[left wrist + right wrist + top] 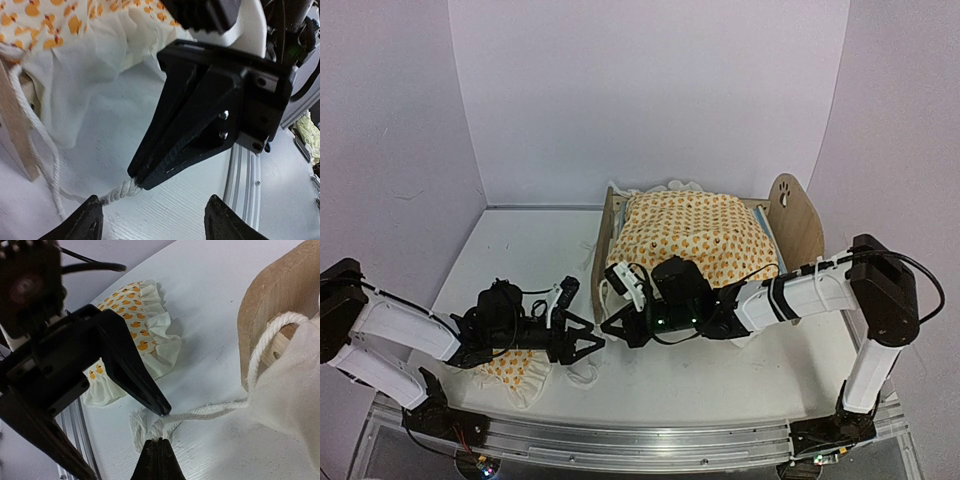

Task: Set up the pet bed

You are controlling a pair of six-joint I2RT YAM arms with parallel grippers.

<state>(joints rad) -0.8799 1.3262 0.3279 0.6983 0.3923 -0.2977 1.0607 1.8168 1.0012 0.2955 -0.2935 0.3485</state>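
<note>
My right claw is pinched fully shut on a white twisted cord. It grips the cord above the table, where the cord bunches into a small loop. From my fingertips the cord runs to the right, up to the wooden end board of the pet bed, and meets the wood beside a fold of pale cloth.

My left claw is spread wide and holds nothing. Its two fingertips point right, just beside the closed right fingers, with the cord held up off the table between them.

The pet bed stands at the far centre of the table, a little to the right. Its rounded board with the paw cutout is at the right end and its lower board at the left end. An orange-patterned ruffled blanket covers its top and hangs over the near left corner. The small matching pillow lies flat at the near left, partly under my left arm.
</note>
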